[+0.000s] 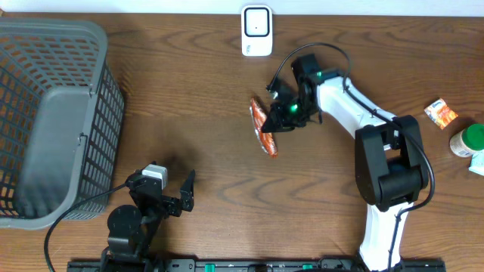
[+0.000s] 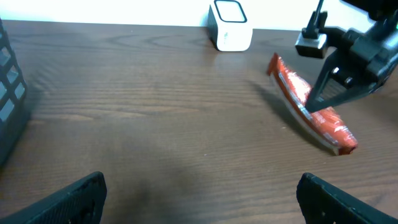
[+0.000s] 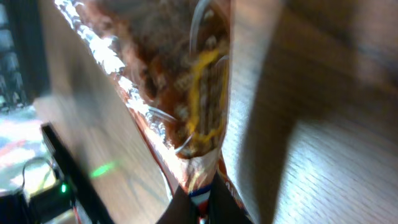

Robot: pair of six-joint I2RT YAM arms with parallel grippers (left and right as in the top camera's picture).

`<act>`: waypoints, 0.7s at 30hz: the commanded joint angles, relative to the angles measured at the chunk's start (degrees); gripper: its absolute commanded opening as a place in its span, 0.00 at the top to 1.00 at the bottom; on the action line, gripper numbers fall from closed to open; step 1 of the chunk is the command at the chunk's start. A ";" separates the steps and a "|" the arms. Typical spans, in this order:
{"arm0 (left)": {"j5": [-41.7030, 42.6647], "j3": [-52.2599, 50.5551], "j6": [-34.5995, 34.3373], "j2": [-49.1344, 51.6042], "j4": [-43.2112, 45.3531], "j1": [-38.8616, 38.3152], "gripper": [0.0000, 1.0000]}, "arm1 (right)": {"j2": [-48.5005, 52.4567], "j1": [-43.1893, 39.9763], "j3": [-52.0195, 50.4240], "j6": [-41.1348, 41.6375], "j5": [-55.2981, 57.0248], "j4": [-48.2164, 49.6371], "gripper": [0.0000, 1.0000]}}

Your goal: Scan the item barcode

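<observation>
Overhead, the right gripper [image 1: 287, 115] is clamped on the crinkly orange-red foil snack packet [image 1: 263, 128], holding it on edge near the white boxy scanner [image 1: 257, 31] (presumably to show its barcode). The left gripper [image 2: 205, 202] hangs aside, jaws apart.

No word, brand or number can be read anywhere. The orange snack packet [image 1: 266, 140] pinched in the right gripper [image 1: 280, 123] carries white and yellow print along its face. That print is too small to make out from overhead or from the left wrist view. In the right wrist view it sits right at the fingertips and is blurred to streaks of yellow, white and a red-and-blue edge. Well to the right of that gripper, a small orange packet [image 1: 440, 113] shows a white patch of print, also too small to read
</observation>
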 commanded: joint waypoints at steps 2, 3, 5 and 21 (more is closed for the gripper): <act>0.50 -0.87 -0.28 -0.28 -1.36 0.09 0.02 | 3.15 -0.61 -7.74 -4.17 -13.62 9.18 0.99; 0.52 -0.90 -0.28 -0.28 -1.36 0.09 0.02 | 3.43 -0.83 -8.33 -4.37 -14.19 9.88 0.99; 0.52 -0.90 -0.28 -0.28 -1.36 0.09 0.02 | 4.52 -1.36 -9.09 -5.44 -14.84 10.62 0.99; 0.50 -0.90 -0.28 -0.28 -1.36 0.09 0.02 | 6.71 -12.17 -9.18 2.36 16.94 10.21 0.47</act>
